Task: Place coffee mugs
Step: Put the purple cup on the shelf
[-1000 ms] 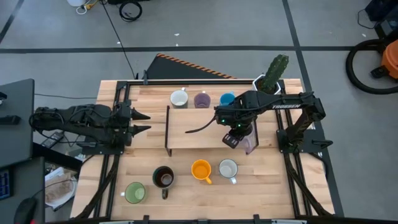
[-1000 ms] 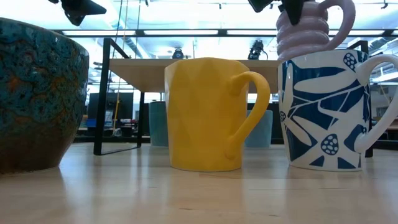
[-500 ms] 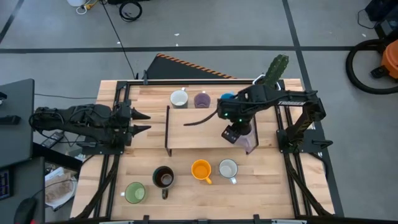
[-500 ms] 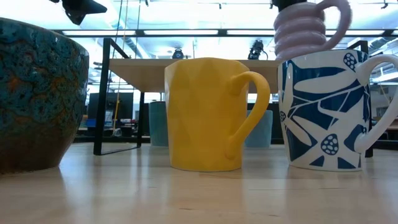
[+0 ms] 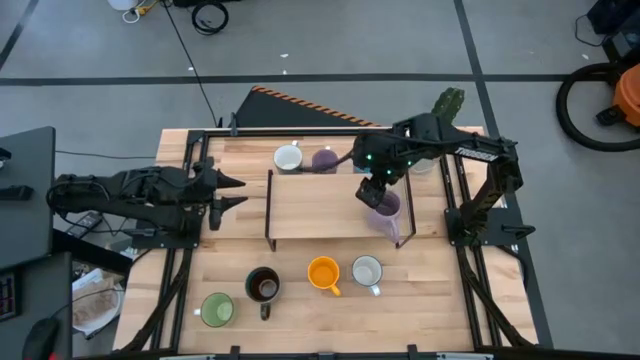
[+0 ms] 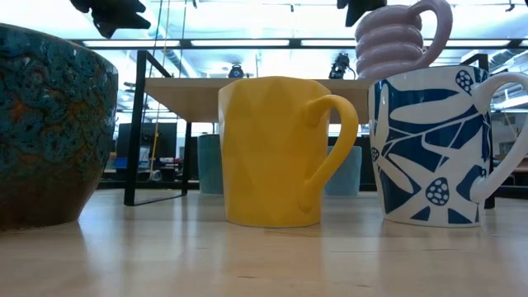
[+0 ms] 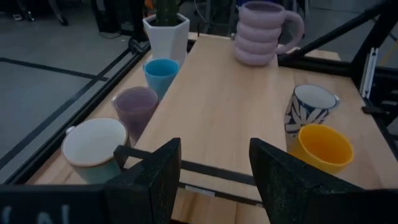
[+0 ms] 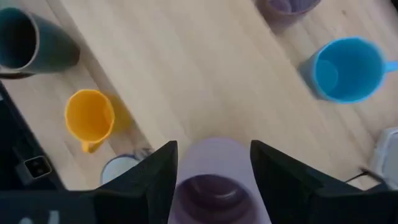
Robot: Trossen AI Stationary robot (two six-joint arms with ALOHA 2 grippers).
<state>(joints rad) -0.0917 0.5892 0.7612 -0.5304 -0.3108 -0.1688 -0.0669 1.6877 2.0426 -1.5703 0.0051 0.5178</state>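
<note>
A lavender ribbed mug (image 5: 386, 208) stands upright on the right end of the raised wooden shelf (image 5: 315, 205). My right gripper (image 8: 213, 150) hangs open just above it, one finger over each side of its rim, clear of it. Behind the shelf stand a white mug (image 5: 288, 157), a purple mug (image 5: 324, 160) and a blue mug (image 8: 345, 68). An orange mug (image 5: 323, 272), a white-and-blue patterned mug (image 5: 367, 271), a dark mug (image 5: 263, 286) and a green mug (image 5: 217, 309) stand on the table's near part. My left gripper (image 5: 232, 193) waits open, left of the shelf.
A white hexagonal planter with a cactus (image 5: 440, 115) stands at the far right corner, close behind my right arm. Black frame rails (image 5: 190, 230) run along both table sides. Bare shelf top lies left of the lavender mug.
My right gripper has let go of the lavender mug's rim, risen and drawn back toward the table's far edge, tipping as it went. The mug stays upright on the shelf's right end.
</note>
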